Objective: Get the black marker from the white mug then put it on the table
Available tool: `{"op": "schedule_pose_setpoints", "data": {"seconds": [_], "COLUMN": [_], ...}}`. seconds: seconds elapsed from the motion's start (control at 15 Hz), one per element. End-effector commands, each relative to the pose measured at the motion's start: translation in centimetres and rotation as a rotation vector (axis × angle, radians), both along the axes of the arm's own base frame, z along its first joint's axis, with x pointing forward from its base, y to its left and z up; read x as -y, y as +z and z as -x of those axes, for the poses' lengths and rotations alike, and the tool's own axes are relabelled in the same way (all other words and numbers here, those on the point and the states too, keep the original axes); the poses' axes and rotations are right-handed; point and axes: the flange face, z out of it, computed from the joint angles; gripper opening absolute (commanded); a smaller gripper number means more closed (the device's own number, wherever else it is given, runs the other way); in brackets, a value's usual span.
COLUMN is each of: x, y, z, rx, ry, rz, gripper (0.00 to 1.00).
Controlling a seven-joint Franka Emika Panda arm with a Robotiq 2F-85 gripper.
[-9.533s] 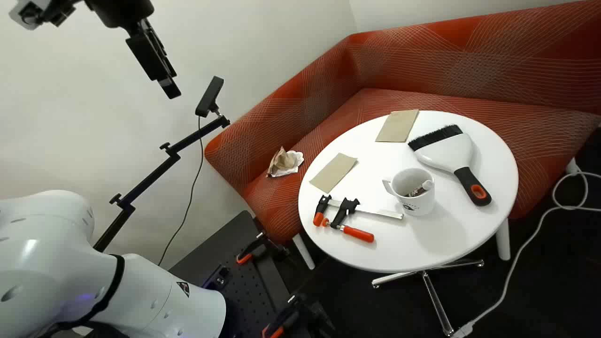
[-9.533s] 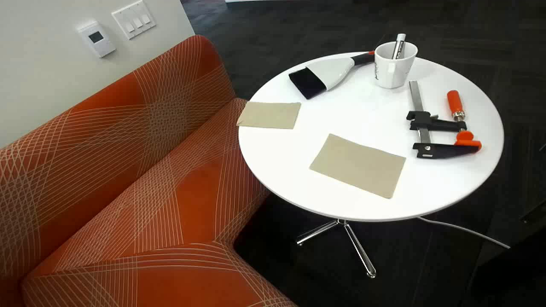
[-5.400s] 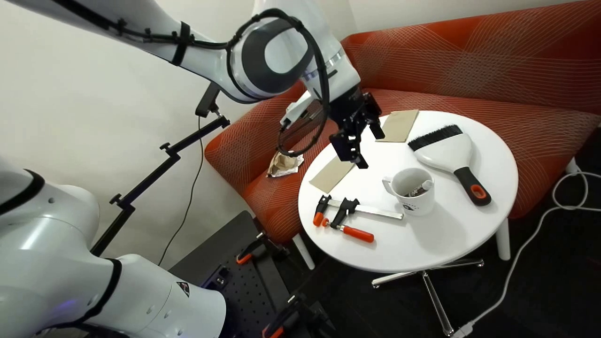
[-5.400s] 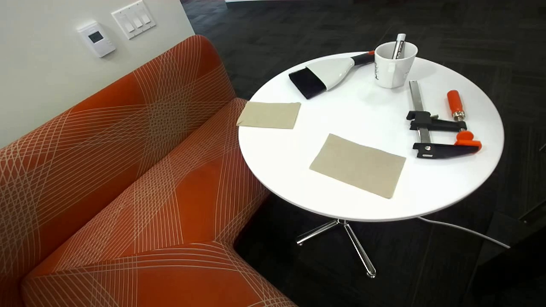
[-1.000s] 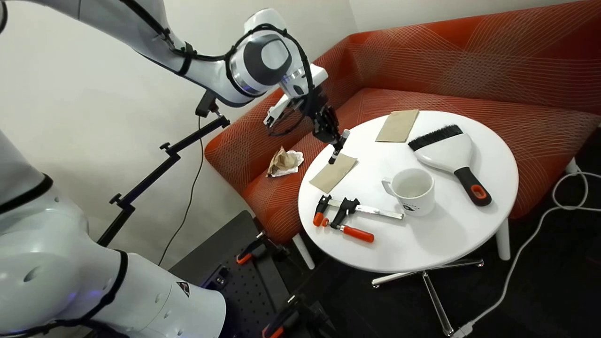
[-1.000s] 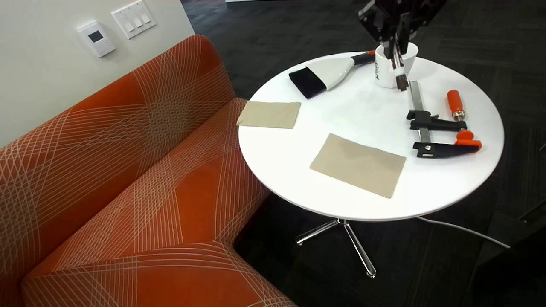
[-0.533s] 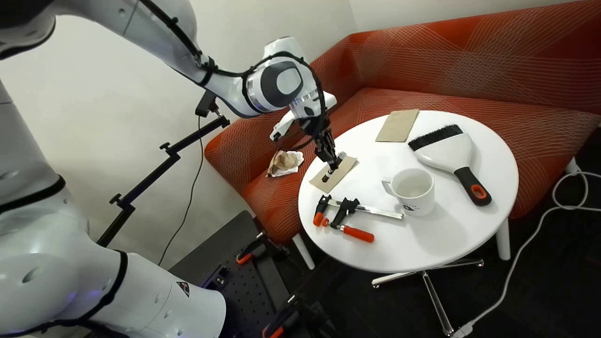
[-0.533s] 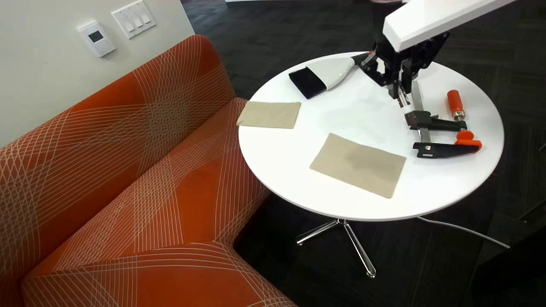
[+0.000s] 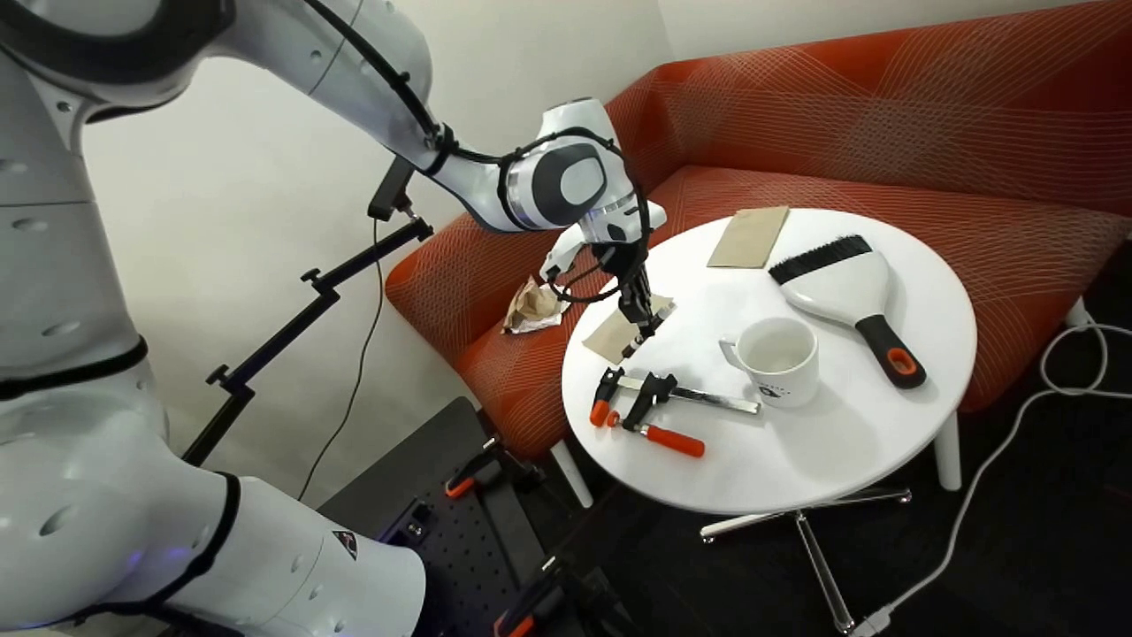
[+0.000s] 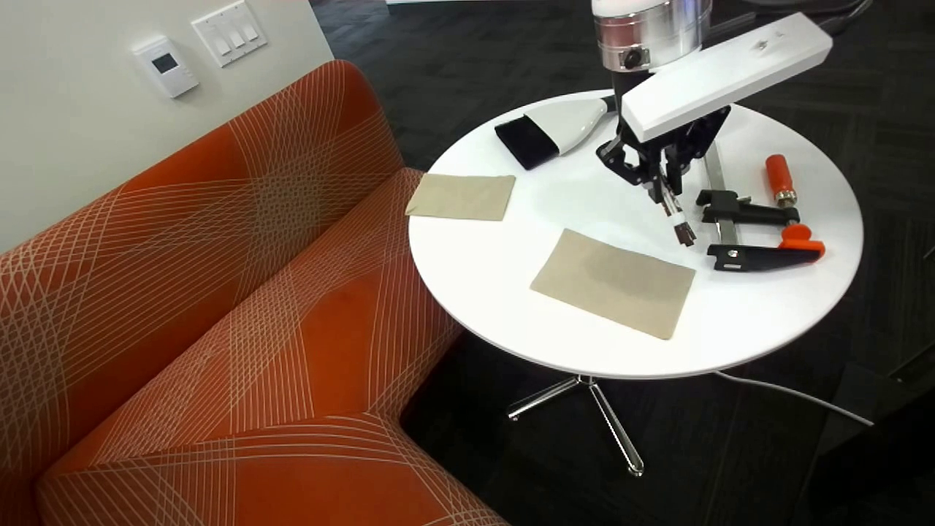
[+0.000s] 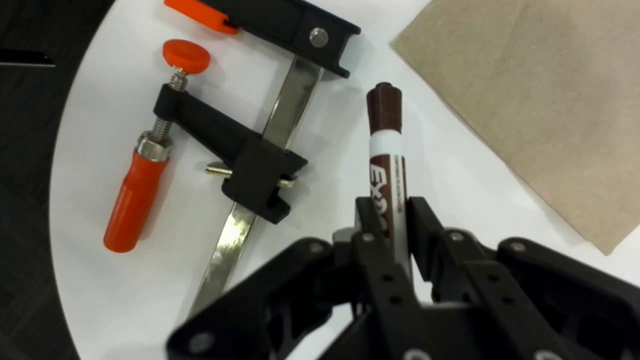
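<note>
At the edge of the round white-topped table (image 10: pixel 482 270) facing the arm's base, a red-handled black-and-steel bar clamp (image 11: pixel 260 172) obstructs. Its bar ends just beside an upright white ceramic mug (image 9: pixel 790 380); a narrow gap separates mug from a white-bodied black-handled brush (image 9: pixel 852 295) near the opposite edge. Above the strip between clamp and one flat tan paper sheet (image 10: pixel 613 285), a black gripper (image 11: pixel 394 215) clasping a dark white-banded marker (image 11: pixel 387 170) takes the room. Free room: mid-table, between sheet, mug and brush.

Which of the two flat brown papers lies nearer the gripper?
The brown paper by the clamp: of the two, only it shows in the wrist view, near the held marker. The other paper lies farther off, by the brush.
</note>
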Motion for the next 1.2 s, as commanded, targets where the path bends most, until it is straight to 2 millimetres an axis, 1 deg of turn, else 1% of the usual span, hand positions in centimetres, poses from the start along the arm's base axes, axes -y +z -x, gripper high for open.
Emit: {"op": "schedule_pose_setpoints", "data": {"seconds": [0.0, 0.07, 0.13, 0.2, 0.33, 0.67, 0.73, 1.07, 1.13], "x": [0.3, 0.4, 0.3, 0.3, 0.2, 0.4, 0.5, 0.7, 0.7], "y": [-1.0, -1.3, -1.4, -1.6, -1.5, -0.5, -0.3, 0.5, -0.8], "z": [-1.6, -1.8, -2.1, -2.3, -2.6, -3.1, -3.2, -3.5, -3.3], "rx": [-0.015, -0.018, -0.019, -0.020, -0.017, 0.007, 0.011, 0.024, 0.030], "ry": [-0.012, -0.012, -0.018, -0.022, -0.026, -0.032, -0.036, -0.040, -0.037], "rz": [-0.022, -0.024, -0.025, -0.026, -0.026, -0.019, -0.016, -0.021, -0.013], "gripper": [0.05, 0.19, 0.45, 0.47, 0.59, 0.99, 1.00, 1.00, 1.00]}}
